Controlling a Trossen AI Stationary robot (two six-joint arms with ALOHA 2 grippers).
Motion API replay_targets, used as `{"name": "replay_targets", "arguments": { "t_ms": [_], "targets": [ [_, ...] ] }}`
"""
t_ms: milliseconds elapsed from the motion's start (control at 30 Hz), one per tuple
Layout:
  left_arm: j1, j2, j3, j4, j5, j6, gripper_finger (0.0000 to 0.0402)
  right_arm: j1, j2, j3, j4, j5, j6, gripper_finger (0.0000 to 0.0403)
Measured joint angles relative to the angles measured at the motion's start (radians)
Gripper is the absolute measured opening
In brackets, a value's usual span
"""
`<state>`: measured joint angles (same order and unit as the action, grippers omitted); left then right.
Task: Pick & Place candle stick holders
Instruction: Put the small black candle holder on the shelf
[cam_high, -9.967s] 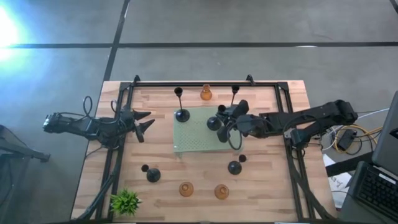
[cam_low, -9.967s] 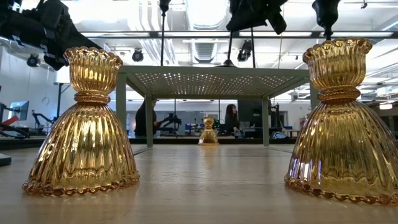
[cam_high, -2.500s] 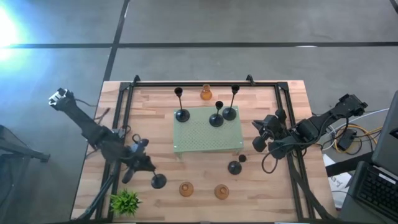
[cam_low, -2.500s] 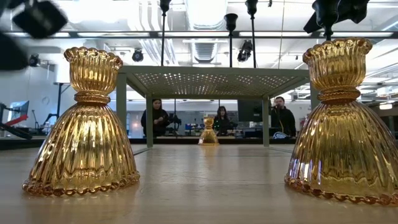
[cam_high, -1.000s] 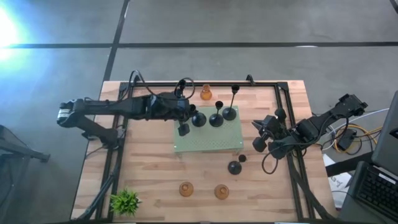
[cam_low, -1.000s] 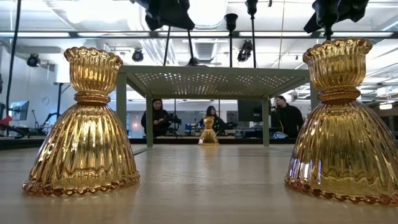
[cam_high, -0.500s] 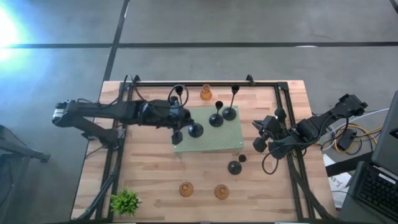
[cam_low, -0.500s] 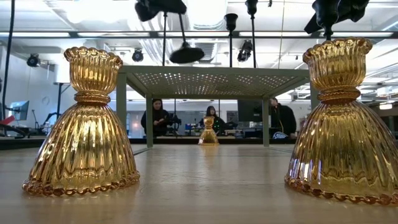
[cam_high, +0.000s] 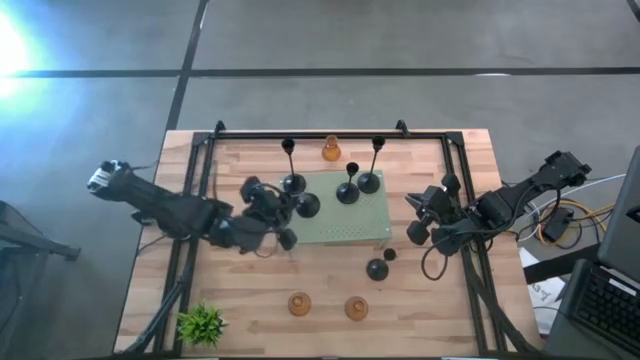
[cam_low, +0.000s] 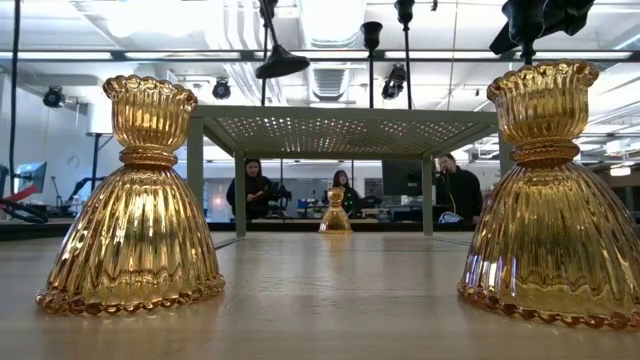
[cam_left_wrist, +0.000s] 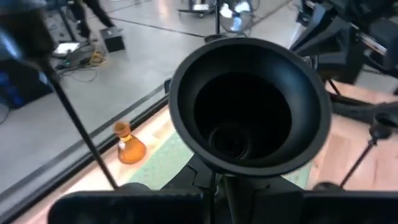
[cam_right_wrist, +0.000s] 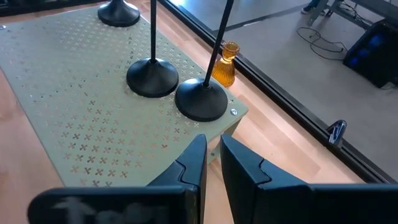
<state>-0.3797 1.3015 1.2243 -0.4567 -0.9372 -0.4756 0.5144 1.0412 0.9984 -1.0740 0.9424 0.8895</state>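
Two amber holders (cam_high: 299, 303) are standing near the front edge of the surface (cam_high: 240, 310). The left gripper (cam_high: 283, 214) is hovering at the left edge of the green perforated platform (cam_high: 345, 225), its jaws clamped on a black holder (cam_high: 306, 206) tipped off upright. The right gripper (cam_high: 413, 217) is waiting beside the platform's right edge, jaws together. A third amber holder (cam_high: 331, 151) is standing at the rear.

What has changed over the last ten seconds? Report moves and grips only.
The left pincer took the short black holder from the table near the plant and now holds it at the green platform's left edge. The right pincer released a second black holder on the platform and withdrew right. Amber holders, plant: unmoved.
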Motion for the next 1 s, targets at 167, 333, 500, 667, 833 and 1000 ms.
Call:
{"name": "replay_targets", "arguments": {
  "t_ms": [167, 333, 500, 667, 833, 1000],
  "targets": [
    [0.037, 0.096, 0.031, 0.048, 0.021, -0.042, 0.0018, 0.0, 0.0, 0.0, 0.0, 0.0, -0.018, 0.0038],
    [0.101, 0.167, 0.159, -0.074, 0.09, -0.055, 0.0018, 0.0, 0.0, 0.0, 0.0, -0.008, -0.03, 0.0038],
    [0.134, 0.212, 0.277, -0.269, 0.082, -0.154, 0.0018, 0.0, 0.0, 0.0, -0.004, -0.01, -0.045, 0.0038],
    [0.166, 0.246, 0.319, -0.294, 0.12, -0.173, 0.0018, 0.0, 0.0, 0.0, -0.005, -0.008, -0.06, 0.0038],
    [0.212, 0.27, 0.32, -0.295, 0.189, -0.173, 0.0018, 0.0, 0.0, 0.0, -0.007, -0.008, -0.061, 0.0038],
    [0.242, 0.274, 0.31, -0.294, 0.184, -0.173, 0.0018, 0.0, 0.0, 0.0, -0.007, -0.008, -0.061, 0.0038]
  ]
}}
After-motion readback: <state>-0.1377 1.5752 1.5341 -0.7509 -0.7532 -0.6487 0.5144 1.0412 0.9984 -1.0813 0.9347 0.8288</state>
